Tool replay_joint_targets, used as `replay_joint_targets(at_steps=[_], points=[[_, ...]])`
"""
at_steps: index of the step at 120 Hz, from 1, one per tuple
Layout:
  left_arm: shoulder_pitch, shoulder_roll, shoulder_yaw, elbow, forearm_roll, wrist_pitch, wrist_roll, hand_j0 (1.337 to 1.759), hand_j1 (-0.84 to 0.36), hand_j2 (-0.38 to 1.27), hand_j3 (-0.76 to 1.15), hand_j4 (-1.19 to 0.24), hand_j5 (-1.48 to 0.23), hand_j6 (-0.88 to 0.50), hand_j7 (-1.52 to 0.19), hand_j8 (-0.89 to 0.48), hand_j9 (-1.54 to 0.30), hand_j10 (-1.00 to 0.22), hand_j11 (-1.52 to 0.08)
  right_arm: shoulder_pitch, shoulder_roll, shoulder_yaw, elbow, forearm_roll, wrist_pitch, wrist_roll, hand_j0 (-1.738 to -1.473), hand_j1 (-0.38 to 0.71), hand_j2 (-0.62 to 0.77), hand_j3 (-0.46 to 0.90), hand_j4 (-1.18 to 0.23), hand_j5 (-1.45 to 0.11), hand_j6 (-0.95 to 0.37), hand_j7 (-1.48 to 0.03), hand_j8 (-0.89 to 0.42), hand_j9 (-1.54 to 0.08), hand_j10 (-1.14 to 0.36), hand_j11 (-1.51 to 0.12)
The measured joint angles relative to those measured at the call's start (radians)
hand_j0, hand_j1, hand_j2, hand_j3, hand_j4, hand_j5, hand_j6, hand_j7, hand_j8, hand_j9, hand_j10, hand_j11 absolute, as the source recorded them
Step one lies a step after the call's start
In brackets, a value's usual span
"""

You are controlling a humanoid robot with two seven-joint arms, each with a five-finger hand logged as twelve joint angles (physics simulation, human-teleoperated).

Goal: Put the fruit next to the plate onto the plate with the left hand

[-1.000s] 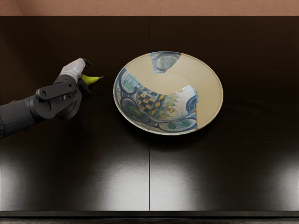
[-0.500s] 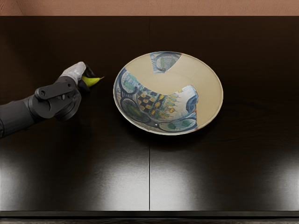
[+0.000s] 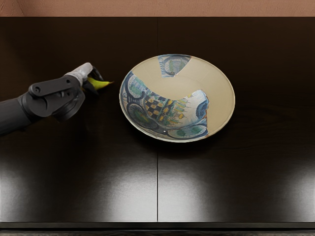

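Although the near half of the tabletop (image 3: 157, 191) held only a soft glare, the work sat farther back, toward its left edge. There the left arm (image 3: 29, 105) came in across that edge, and beyond the wrist the left hand (image 3: 82, 76) was clenched around the fruit (image 3: 102, 84).

The danger, as I judged it, was a thin hold. So little of the fruit showed past the hand that it might slip or twist free on the way over. It could also knock the plate's raised rim if it was carried too low. Whether it was already off the tabletop could not be told.

The dark fingers (image 3: 93, 75) wrapped the fruit's hidden end, and only its yellow-green pointed tip stuck out of them. The tip aimed toward the plate (image 3: 216, 78), near its left rim but apart from it. The plate stood around the tabletop's middle with nothing on it. Behind the far edge ran a brown wall (image 3: 157, 7).
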Motion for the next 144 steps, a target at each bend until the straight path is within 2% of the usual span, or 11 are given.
replay_joint_targets(at_steps=[34,60,94,117,126,144], points=[[-0.070,0.070,-0.091,-0.075,-0.012,-0.071,0.004,1.649,-0.29,0.15,-0.01,-0.64,-0.93,-0.41,-0.93,-0.38,-0.90,-0.48,-0.91,0.000,0.000,0.000,0.000,0.000,0.000,0.000,-1.658,-0.33,0.00,0.00,-0.02,-0.02,-0.02,-0.02,-0.02,-0.02,-0.02,-0.02],[-0.079,0.106,-0.195,-0.085,-0.014,-0.161,0.005,1.649,-0.29,0.15,0.00,-0.65,-0.94,-0.40,-0.94,-0.38,-0.89,-0.48,-0.91,0.000,0.000,0.000,0.000,0.000,0.000,0.000,-1.658,-0.33,0.00,0.00,-0.02,-0.02,-0.02,-0.02,-0.02,-0.02,-0.02,-0.02],[-0.113,0.105,-0.302,-0.087,-0.012,-0.255,0.009,1.648,-0.30,0.15,0.00,-0.65,-0.94,-0.40,-0.94,-0.37,-0.89,-0.47,-0.91,0.000,0.000,0.000,0.000,0.000,0.000,0.000,-1.658,-0.33,0.00,0.00,-0.02,-0.02,-0.02,-0.02,-0.02,-0.02,-0.02,-0.02],[-0.118,0.090,-0.373,-0.087,-0.011,-0.303,0.008,1.647,-0.30,0.14,0.00,-0.65,-0.94,-0.40,-0.94,-0.37,-0.89,-0.47,-0.91,0.000,0.000,0.000,0.000,0.000,0.000,0.000,-1.658,-0.33,0.00,0.00,-0.02,-0.02,-0.02,-0.02,-0.02,-0.02,-0.02,-0.02],[-0.119,0.034,-0.391,-0.086,-0.009,-0.316,0.009,1.647,-0.29,0.12,0.00,-0.66,-0.93,-0.42,-0.93,-0.38,-0.89,-0.47,-0.92,0.000,0.000,0.000,0.000,0.000,0.000,0.000,-1.658,-0.33,0.00,0.00,-0.02,-0.02,-0.02,-0.02,-0.02,-0.02,-0.02,-0.02],[-0.119,-0.060,-0.405,-0.087,-0.013,-0.328,0.008,1.648,-0.32,0.18,0.00,-0.66,-0.94,-0.40,-0.94,-0.37,-0.90,-0.47,-0.92,0.000,0.000,0.000,0.000,0.000,0.000,0.000,-1.658,-0.33,0.00,0.00,-0.02,-0.02,-0.02,-0.02,-0.02,-0.02,-0.02,-0.02]])
